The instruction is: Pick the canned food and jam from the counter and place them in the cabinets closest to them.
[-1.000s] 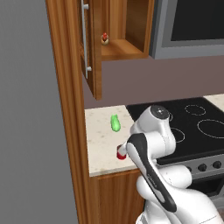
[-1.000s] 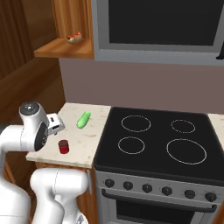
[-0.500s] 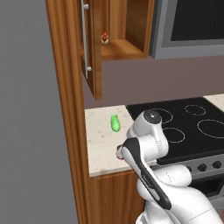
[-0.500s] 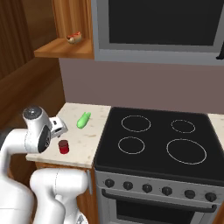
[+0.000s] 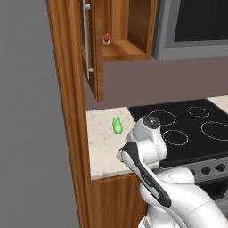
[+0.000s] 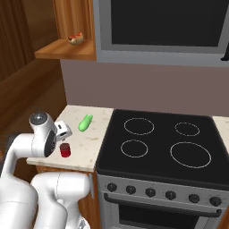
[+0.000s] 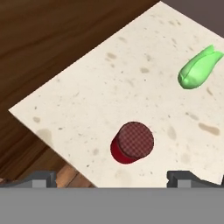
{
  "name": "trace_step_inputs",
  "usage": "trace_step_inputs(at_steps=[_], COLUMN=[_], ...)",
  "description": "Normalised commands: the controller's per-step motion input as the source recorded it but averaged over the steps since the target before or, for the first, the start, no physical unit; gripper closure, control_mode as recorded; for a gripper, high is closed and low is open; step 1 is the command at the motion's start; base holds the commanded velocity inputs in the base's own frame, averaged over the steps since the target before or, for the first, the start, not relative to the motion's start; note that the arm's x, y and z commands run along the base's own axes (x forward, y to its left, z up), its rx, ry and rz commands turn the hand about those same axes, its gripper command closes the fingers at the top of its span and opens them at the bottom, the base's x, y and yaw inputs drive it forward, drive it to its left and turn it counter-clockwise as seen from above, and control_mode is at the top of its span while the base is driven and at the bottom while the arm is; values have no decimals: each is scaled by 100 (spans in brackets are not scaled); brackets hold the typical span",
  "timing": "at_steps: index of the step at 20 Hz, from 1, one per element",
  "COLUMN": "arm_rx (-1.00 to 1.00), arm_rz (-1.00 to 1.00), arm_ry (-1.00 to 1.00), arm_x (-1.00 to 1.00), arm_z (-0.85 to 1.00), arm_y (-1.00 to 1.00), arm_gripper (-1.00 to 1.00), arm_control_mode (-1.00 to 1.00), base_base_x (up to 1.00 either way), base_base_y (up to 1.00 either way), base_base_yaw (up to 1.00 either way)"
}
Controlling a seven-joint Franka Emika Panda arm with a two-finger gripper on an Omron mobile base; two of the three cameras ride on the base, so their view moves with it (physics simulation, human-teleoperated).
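The pincer (image 7: 111,177) hangs over the front of the speckled desk (image 7: 131,74), its tips spread wide and holding nothing, touching nothing. Between and just ahead of those tips stands the red jam (image 7: 131,142) jar with a checked lid, upright near the desk's front edge; no label can be read. Farther right lies a green vegetable (image 7: 197,68). Above, the open wooden cabinets (image 5: 122,51) hold a small item (image 5: 106,38) on the shelf.

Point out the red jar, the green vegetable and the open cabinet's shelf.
red jar (image 7: 135,140), hand view, on its lid
green vegetable (image 6: 85,122), right base view, mid-body
cabinet shelf (image 5: 124,50), left base view, bare board
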Motion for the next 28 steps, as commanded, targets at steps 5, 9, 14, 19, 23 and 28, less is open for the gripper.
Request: trace_step_inputs(at_steps=[5,9,14,19,23,28], arm_rx=[0,-1,0,0,0,-2], arm_rz=[0,0,0,0,0,0], arm_ry=[1,2,3,1,0,0], arm_x=[25,18,17,5,0,0], arm_z=[-22,-23,-16,-8,-5,-23], arm_y=[0,0,-8,-3,0,0], arm_gripper=[-100,-100,-100,-100,-100,-100], arm_control_mode=[-100,-100,-100,-100,-100,-100], base_base_x=[0,0,0,0,0,0], base_base_y=[0,0,0,0,0,0], base_base_yaw=[0,0,0,0,0,0])
